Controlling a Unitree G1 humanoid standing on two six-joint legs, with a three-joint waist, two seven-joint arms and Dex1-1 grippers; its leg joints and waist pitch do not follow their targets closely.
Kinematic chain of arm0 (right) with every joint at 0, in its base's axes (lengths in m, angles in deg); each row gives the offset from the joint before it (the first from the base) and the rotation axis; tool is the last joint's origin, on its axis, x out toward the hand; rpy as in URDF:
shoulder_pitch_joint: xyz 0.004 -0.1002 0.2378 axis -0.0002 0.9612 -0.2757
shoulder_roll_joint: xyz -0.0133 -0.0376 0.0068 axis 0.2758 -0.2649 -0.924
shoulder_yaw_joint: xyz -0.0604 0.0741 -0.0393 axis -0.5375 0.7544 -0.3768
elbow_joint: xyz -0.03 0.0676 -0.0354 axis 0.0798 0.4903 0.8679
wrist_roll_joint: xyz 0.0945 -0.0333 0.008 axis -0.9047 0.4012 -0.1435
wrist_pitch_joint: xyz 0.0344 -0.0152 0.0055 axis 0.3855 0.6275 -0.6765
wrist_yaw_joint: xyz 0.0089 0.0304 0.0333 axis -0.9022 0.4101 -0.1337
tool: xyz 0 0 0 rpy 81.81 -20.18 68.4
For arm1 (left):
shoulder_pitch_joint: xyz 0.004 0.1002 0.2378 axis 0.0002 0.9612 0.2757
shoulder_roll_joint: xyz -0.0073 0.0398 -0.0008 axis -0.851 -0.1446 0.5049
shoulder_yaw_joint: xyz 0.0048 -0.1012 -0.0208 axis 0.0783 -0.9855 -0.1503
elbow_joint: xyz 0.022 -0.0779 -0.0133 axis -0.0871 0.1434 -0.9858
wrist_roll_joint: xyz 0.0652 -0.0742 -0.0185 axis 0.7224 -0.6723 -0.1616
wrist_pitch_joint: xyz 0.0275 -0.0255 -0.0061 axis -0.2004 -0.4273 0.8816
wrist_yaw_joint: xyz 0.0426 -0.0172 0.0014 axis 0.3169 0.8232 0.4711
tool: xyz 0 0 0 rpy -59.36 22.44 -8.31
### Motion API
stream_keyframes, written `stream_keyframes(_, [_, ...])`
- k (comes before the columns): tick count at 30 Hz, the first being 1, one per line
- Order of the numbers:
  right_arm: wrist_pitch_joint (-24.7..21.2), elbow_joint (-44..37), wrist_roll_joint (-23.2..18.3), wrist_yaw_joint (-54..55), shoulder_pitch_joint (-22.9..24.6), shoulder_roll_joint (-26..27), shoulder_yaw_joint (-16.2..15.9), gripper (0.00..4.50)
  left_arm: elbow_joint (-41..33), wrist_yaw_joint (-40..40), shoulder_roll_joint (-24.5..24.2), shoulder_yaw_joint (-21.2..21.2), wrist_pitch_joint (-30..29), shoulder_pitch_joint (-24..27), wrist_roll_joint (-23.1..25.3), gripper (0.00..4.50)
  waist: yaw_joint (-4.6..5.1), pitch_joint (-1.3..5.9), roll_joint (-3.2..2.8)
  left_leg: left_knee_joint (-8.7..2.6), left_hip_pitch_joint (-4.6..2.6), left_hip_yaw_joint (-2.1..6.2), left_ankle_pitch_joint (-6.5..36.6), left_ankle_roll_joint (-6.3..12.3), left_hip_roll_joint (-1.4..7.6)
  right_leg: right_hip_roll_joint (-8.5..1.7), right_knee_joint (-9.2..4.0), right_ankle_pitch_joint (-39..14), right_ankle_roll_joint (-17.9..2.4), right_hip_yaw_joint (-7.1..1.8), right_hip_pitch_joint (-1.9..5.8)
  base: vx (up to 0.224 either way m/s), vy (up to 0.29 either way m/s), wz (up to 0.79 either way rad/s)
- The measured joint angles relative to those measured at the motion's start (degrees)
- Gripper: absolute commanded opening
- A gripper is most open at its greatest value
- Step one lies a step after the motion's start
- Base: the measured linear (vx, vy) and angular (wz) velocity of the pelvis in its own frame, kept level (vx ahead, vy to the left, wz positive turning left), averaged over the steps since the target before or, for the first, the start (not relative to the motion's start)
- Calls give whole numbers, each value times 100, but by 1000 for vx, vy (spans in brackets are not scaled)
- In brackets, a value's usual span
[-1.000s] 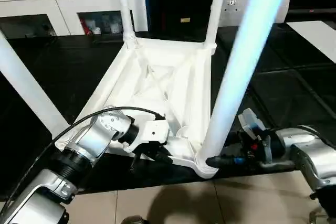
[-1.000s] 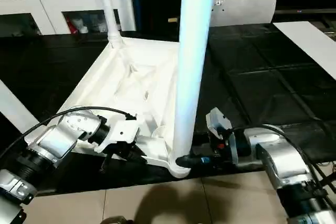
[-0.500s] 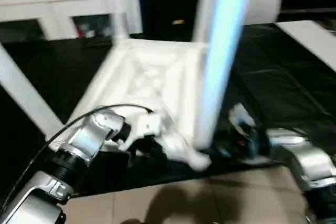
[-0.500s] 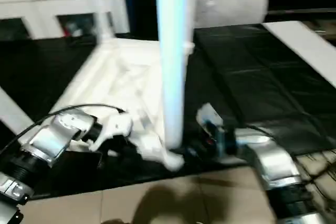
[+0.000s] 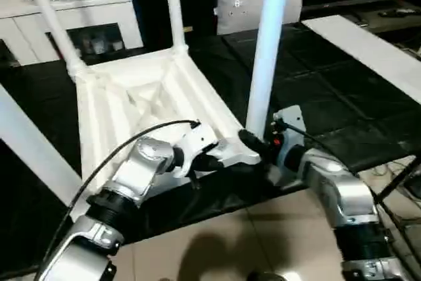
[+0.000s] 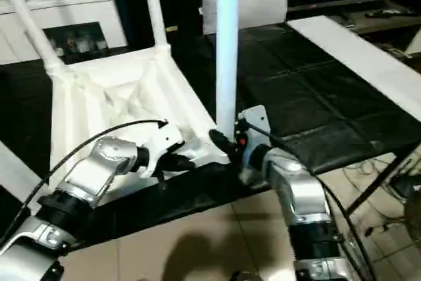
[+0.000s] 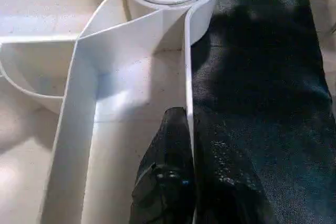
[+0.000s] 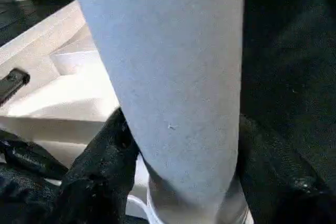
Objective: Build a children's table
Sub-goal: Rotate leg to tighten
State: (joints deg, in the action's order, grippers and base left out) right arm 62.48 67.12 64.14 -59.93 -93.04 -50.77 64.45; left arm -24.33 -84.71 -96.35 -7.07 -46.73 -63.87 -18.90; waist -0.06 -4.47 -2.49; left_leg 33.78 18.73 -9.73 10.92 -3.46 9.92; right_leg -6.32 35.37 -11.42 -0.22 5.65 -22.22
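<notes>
The upside-down tabletop (image 5: 131, 106) lies on the black mat, now turned so its near corner sits mid-frame rather than lower right. The left tool (image 7: 185, 129) stays pinched together on the rim. The right tool (image 8: 178, 145) still clasps the near leg (image 5: 263, 57).

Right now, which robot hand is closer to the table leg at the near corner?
Right. The right gripper has a finger on each side of the near leg. The left gripper pinches the tabletop rim beside that corner.
</notes>
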Motion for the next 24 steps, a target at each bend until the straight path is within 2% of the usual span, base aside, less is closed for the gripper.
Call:
stream_keyframes(1, [44,1,-8,-82,7,-40,-15,314,-12,-20,8,26,58,20,-6,0,-96,-24,21,205,10,4,210,-22,-16,-14,2,7,12,23,-34,82,-71,-7])
stream_keyframes(2, [99,-12,-18,-145,0,-47,-33,328,-27,-67,-8,22,90,26,-26,0,-204,2,-33,276,42,65,352,43,-23,-17,7,7,11,64,-28,82,-71,-7])
stream_keyframes(3, [172,-35,-23,-194,20,-75,-22,340,-40,-113,-37,14,100,-2,-48,0,-246,18,-95,229,96,178,287,27,-53,-20,-37,7,12,137,-47,111,5,-31])
stream_keyframes(4, [263,-80,-55,-329,94,-190,-11,349,-49,-153,-58,17,134,-3,-72,0,-249,47,-122,159,110,210,196,-34,-26,11,-84,10,8,149,-64,124,19,-18])
stream_keyframes(5, [323,-120,-103,-506,147,-336,-11,354,-52,-197,-75,35,193,-2,-96,0,-259,61,-137,144,135,215,150,-36,-5,40,-117,28,-8,147,-61,124,19,-18])
stream_keyframes(8, [524,-217,-205,-1150,286,-732,-52,372,-51,-417,-184,111,420,3,-138,0,-271,74,-103,144,137,137,142,-5,-29,64,-167,260,-90,13,-65,19,3,3])
stream_keyframes(10, [645,-225,-260,-1617,347,-1054,-102,394,-28,-635,-347,182,680,3,-151,0,-303,78,-109,120,135,124,146,0,-39,67,-167,266,-88,-19,-65,0,0,0])
stream_keyframes(12, [672,-223,-330,-1965,354,-1261,-100,405,-9,-823,-453,194,861,3,-154,0,-340,78,-109,103,148,123,146,0,-35,71,-168,257,-74,-19,-69,0,0,0])
stream_keyframes(13, [677,-225,-417,-2202,353,-1389,-97,430,18,-938,-514,230,973,-4,-151,0,-355,78,-109,92,146,123,145,1,-32,74,-169,251,-65,-18,-69,0,0,0])
stream_keyframes(17, [678,-222,-523,-2878,350,-1827,-147,447,158,-1252,-680,380,1301,-128,-127,0,-410,78,-108,79,153,122,125,33,-19,86,-168,253,-71,-14,-80,0,0,0])
stream_keyframes(21, [761,-210,-598,-3591,344,-2226,-284,447,229,-1775,-1003,491,1679,-179,-136,0,-486,86,-94,74,153,118,125,33,-5,98,-168,250,-71,-9,-86,0,0,0])
stream_keyframes(22, [745,-211,-674,-3761,339,-2237,-308,421,229,-1912,-1056,525,1747,-182,-138,0,-517,90,-88,74,153,118,125,33,-3,98,-168,249,-71,-8,-86,0,0,0])
stream_keyframes(24, [712,-215,-771,-4016,326,-2239,-407,413,227,-2103,-1093,586,1854,-189,-139,0,-556,97,-77,75,154,112,125,32,-3,96,-168,249,-71,-9,-86,0,0,0])
